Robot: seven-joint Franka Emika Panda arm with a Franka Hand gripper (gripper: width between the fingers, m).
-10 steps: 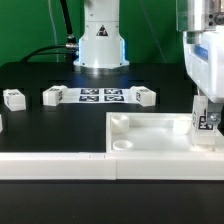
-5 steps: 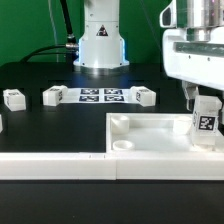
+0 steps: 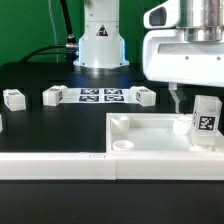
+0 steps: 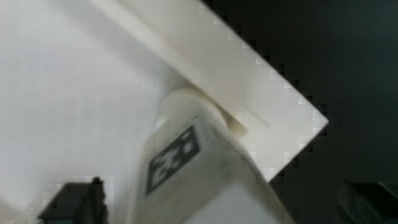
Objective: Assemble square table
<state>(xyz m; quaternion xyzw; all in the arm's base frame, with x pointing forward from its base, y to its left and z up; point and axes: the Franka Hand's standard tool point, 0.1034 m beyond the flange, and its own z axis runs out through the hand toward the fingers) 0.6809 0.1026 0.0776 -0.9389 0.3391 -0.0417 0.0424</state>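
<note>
Gripper [image 4: 219, 205] of a robot arm hovered just above a short white leg [image 3: 207, 122] that stood upright in a corner socket of the square table top [image 3: 150, 132]. Its fingers [image 4: 75, 203] were spread wide apart and held nothing. The leg sat directly beneath the tool, in the gap between the two fingers and touching neither; whether it was fully seated could not be told. Three more legs [image 3: 53, 96] lay loose well away from the gripper, near the marker board [image 3: 100, 96]. The parts looked like light, stiff, smooth plastic, likely to slip under a loose pinch. Each leg seemed best taken across its flat sides near the upper end, the top by its raised rim.
</note>
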